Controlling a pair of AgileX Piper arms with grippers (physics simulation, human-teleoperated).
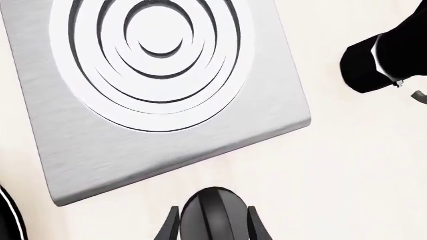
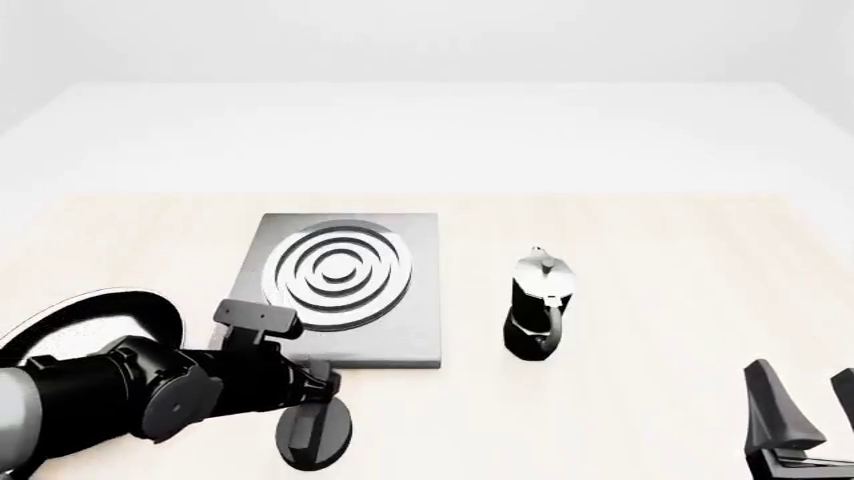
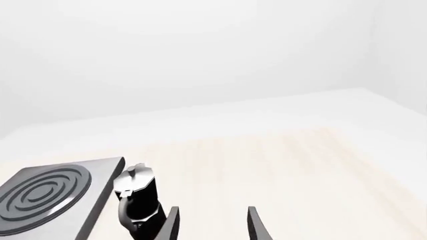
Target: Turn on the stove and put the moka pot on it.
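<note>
The stove [image 2: 400, 320] is a flat grey slab with pale burner rings; it also fills the left wrist view [image 1: 267, 115]. Its round black knob [image 2: 318, 435] lies on the table in front of the slab. My left gripper [image 2: 320, 395] is down over the knob [image 1: 212, 220], with one finger [image 1: 171, 227] close on each side and the jaws as wide apart as the right gripper's. The moka pot [image 2: 539, 305] stands upright on the table to the right of the stove, and also shows in the wrist views [image 3: 137, 197] [image 1: 380, 57]. My right gripper [image 2: 805, 382] is open and empty at the front right.
A black frying pan [image 2: 94, 320] with a pale rim lies left of the stove, partly behind my left arm. Pale wooden table [image 2: 667, 250] stretches right of the moka pot and behind the stove.
</note>
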